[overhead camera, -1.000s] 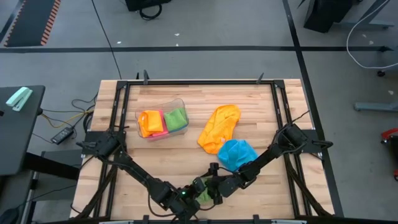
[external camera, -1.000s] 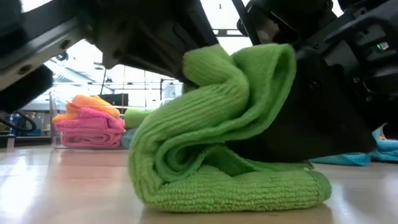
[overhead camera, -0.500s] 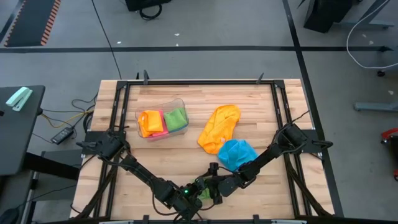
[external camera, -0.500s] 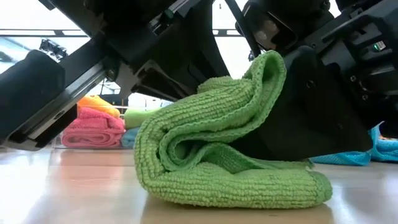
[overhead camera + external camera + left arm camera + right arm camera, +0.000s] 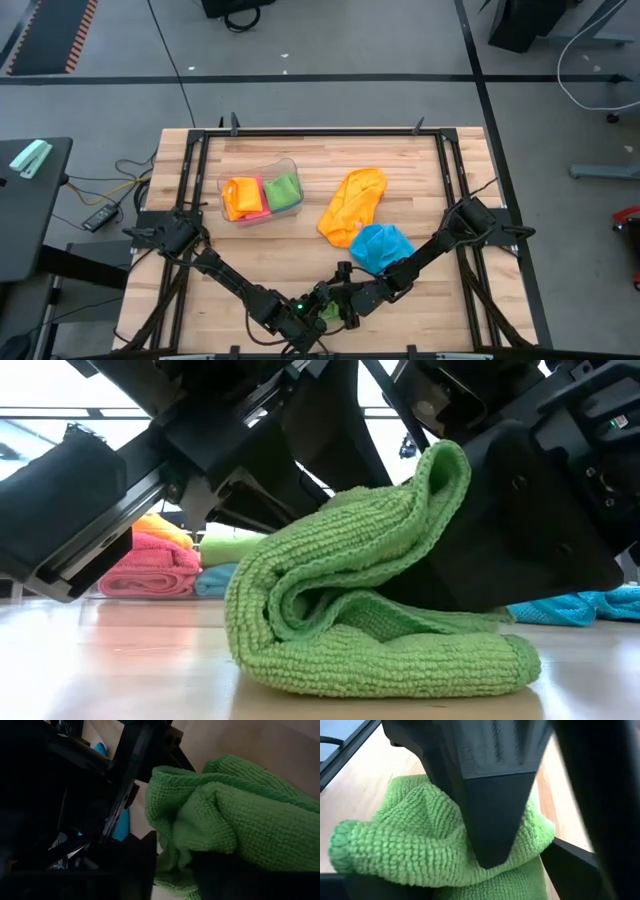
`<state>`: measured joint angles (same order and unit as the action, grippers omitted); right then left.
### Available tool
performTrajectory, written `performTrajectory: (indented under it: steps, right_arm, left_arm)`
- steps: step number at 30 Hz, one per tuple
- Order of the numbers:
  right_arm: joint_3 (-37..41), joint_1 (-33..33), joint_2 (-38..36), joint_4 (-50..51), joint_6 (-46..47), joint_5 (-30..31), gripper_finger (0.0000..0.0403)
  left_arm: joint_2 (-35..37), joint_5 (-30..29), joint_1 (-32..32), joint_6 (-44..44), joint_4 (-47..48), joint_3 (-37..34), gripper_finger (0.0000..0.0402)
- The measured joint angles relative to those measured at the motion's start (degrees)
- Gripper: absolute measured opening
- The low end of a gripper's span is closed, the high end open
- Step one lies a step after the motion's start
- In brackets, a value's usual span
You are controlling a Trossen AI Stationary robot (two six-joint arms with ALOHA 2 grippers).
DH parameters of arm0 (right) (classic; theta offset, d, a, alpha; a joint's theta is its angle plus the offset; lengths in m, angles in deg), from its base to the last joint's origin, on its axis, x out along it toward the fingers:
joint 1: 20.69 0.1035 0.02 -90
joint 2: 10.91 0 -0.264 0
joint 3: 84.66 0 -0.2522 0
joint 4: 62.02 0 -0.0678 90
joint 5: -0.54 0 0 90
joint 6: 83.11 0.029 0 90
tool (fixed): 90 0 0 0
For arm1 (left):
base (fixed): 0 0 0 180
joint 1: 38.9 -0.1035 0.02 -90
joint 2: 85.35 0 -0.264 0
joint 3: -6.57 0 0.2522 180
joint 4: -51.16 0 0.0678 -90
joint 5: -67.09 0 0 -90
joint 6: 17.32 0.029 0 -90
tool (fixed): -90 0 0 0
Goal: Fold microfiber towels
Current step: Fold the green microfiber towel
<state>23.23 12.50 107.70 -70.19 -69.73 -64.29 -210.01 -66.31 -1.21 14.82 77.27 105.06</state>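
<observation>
A green microfiber towel (image 5: 380,630) lies folded on the table near its near edge, its lower layers flat on the wood and its upper fold (image 5: 430,490) standing up. Both grippers meet over it and nearly hide it (image 5: 326,313) in the high view. My left gripper (image 5: 182,870) comes from the left, its fingers apart with green cloth between them. My right gripper (image 5: 342,300) comes from the right and stands wide open around the towel's right side (image 5: 410,840). My left gripper has a bulge of the towel's near folded edge (image 5: 172,862) between its parted fingers, which slant down from the table's left. Whether they press the cloth, I cannot tell. The towel lies on the table. My right gripper touches the towel with one finger (image 5: 520,530). The raised upper fold leans against that finger. The fingers slant down from the table's right, and nothing is pinched.
An orange towel (image 5: 352,205) and a sky blue towel (image 5: 382,247) lie crumpled right of centre. A clear tub (image 5: 262,190) at the far left holds folded orange, pink and green towels. Black frame rails run along the table's edges.
The green towel's upper fold has sunk. A second ago its left hump was held high under the left gripper; now it has slumped down and to the right, against the right gripper's finger. The bottom layers have stayed on the table.
</observation>
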Motion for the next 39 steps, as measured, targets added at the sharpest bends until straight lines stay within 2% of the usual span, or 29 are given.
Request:
performTrajectory:
  steps: [5, 10, 16, 21, 27, 31, 35, 39]
  right_arm:
    - [-0.04, 0.11, -0.04, 0.46, 0.1, 0.0, 0.0326]
    - [-0.04, 0.09, -0.11, 0.83, 0.11, 0.02, 0.0326]
    - [-0.04, 0.11, -0.11, 0.97, 0.39, 0.02, 0.0326]
    - [-0.04, 0.11, -0.11, 1.44, 0.37, 0.04, 0.0326]
    - [-0.05, 0.09, -0.11, 1.47, 0.52, 0.04, 0.0326]
    - [-0.61, 0.09, -0.11, 1.67, 0.52, -0.04, 0.0326]
    - [-2.05, 0.35, -0.11, 3.81, 0.45, -0.34, 0.0326]
    - [-5.03, 0.81, -0.11, 10.59, 0.46, -0.33, 0.0326]
  left_arm:
    - [0.04, -0.36, 0.34, -0.06, 0.13, 0.0, 0.018]
    - [0.04, -4.42, 2.2, 4.5, 0.54, 0.0, 0.0192]
    - [0.11, -5.79, 3.85, 7.98, 1.47, 0.0, 0.0167]
    - [0.15, -5.75, 2.8, 8.04, 2.26, 0.0, 0.0138]
    - [0.15, -2.34, 1.15, 7.57, 2.13, 0.0, 0.0107]
    - [0.17, -2.06, 1.08, 8.02, 2.11, 0.0, 0.0094]
    - [0.17, -2.08, 1.76, 8.09, 2.11, 0.0, 0.0083]
    - [0.17, -2.0, 2.13, 7.78, 2.27, 0.0, 0.0078]
